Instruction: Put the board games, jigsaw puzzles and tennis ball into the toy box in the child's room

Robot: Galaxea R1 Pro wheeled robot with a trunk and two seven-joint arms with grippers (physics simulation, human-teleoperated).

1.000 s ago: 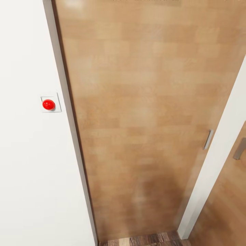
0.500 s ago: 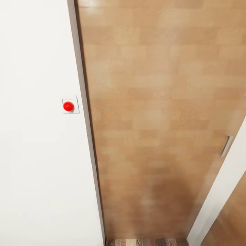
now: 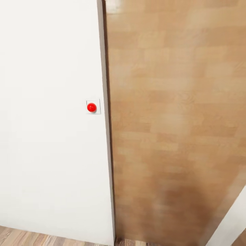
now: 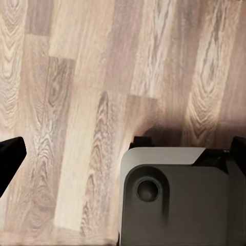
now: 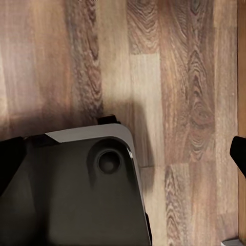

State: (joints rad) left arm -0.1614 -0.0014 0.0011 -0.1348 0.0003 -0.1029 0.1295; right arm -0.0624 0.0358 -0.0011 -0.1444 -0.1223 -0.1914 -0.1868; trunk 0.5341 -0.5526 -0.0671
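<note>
Looking down past our wrists, we see wood-plank floor (image 4: pixel 77 102) with strong grain, and the rounded grey corner of our base (image 4: pixel 174 200) over it. Dark finger tips (image 4: pixel 9 156) sit far apart at the left wrist view's edges, so our left gripper is spread wide; our right gripper's fingers (image 5: pixel 239 151) likewise. Ahead stands a smooth white wall (image 3: pixel 48 136) carrying a square plate with a glossy red round button (image 3: pixel 91 107), just beside a pale wood-patterned door (image 3: pixel 177 119). We can read no lettering anywhere.
</note>
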